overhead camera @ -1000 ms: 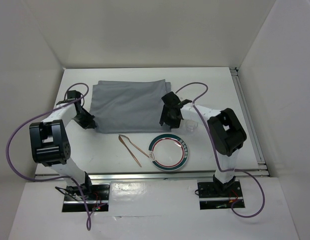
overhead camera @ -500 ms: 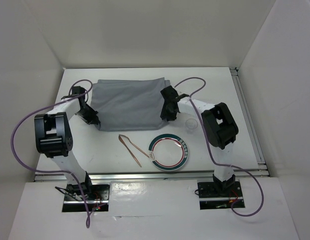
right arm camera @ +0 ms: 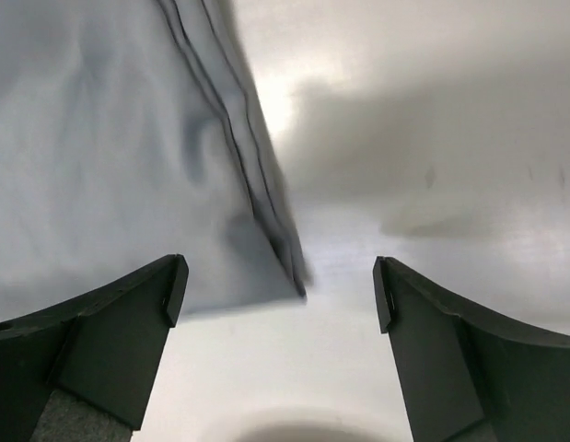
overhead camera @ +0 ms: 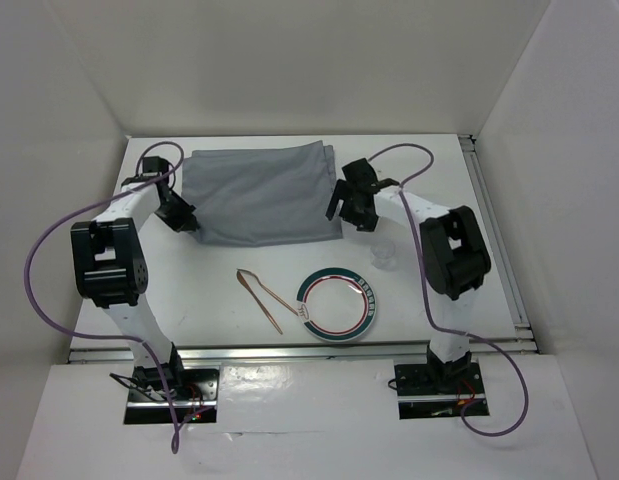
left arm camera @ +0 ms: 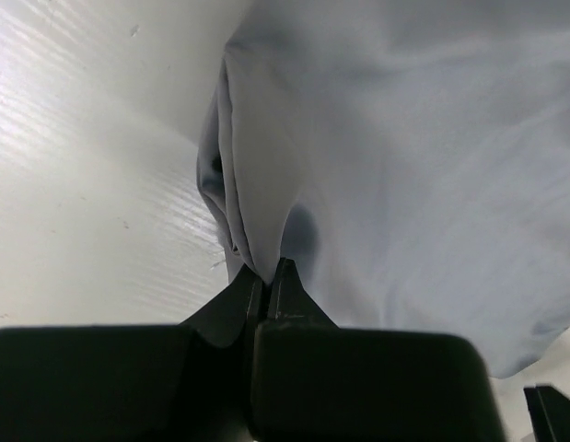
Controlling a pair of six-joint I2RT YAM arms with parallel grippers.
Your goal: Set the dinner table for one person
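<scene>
**Left arm pinching the cloth, right arm let go**

Top view: the dinner table [overhead camera: 429,160] is the big white surface filling the middle of the frame. A grey cloth [overhead camera: 259,195] lies on its upper-centre part. The left gripper [overhead camera: 179,215] sits at the cloth's lower left corner, and the right gripper [overhead camera: 351,210] is just off its right edge. Lower down there's a green-rimmed plate [overhead camera: 339,310], with cutlery [overhead camera: 261,297] to its left and a small clear cup [overhead camera: 384,255] to its upper right.

Left wrist view: the left gripper [left arm camera: 266,276] is clamped tight on a fold of the grey cloth [left arm camera: 404,166], with white dinner table [left arm camera: 82,184] at left.

Right wrist view: the right gripper [right arm camera: 280,265] has its fingers wide apart and is holding nothing. The grey cloth [right arm camera: 100,166] fills the upper left, and its corner ends between the fingers. Bare dinner table [right arm camera: 432,138] is at right.
</scene>
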